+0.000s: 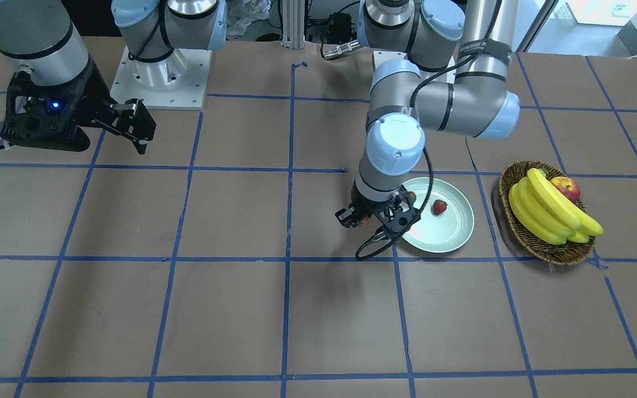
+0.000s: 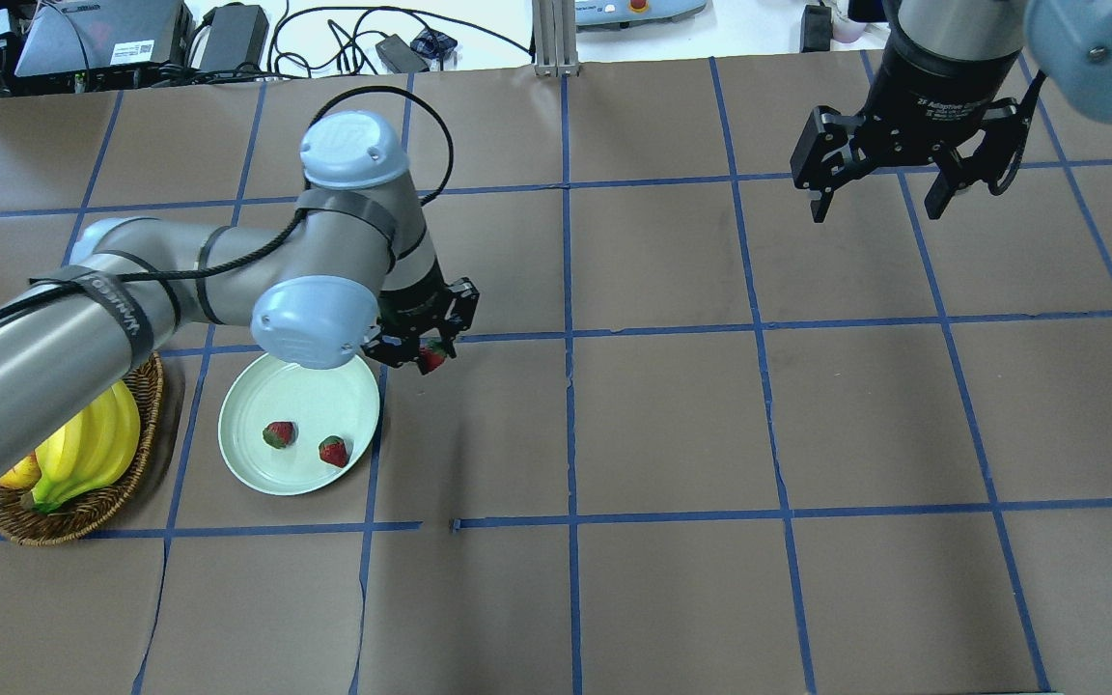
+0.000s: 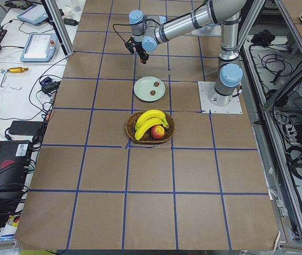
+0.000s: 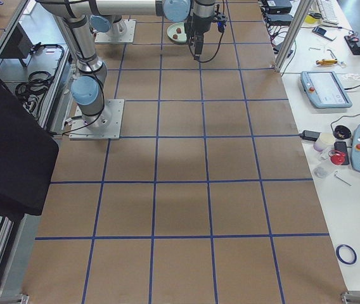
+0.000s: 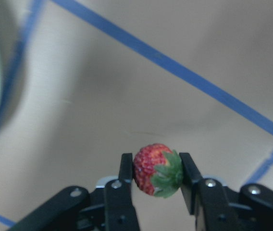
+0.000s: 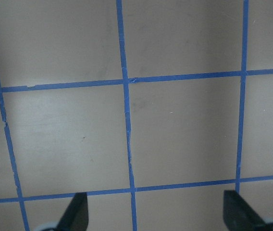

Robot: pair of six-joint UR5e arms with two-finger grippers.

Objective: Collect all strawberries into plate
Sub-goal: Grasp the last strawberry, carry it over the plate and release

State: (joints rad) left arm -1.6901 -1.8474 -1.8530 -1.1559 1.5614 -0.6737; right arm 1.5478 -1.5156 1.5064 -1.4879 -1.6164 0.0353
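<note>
My left gripper [image 2: 430, 352] is shut on a red strawberry [image 5: 156, 169] with a green top, held above the table just beside the plate's rim. The pale mint plate [image 2: 300, 396] holds two more strawberries, one [image 2: 278, 433] left of the other [image 2: 333, 451]. In the front-facing view one strawberry [image 1: 439, 207] lies on the plate [image 1: 451, 232], another [image 1: 411, 195] shows partly behind the left gripper [image 1: 364, 221]. My right gripper [image 2: 879, 198] hangs open and empty far off, over bare table; its fingertips [image 6: 76, 211] frame only blue tape lines.
A brown wicker basket [image 2: 136, 473] with bananas [image 2: 88, 449] and an apple [image 1: 566, 188] stands just beyond the plate, under my left arm. Blue tape lines grid the brown table. Robot bases stand at the table's back edge [image 1: 158, 77].
</note>
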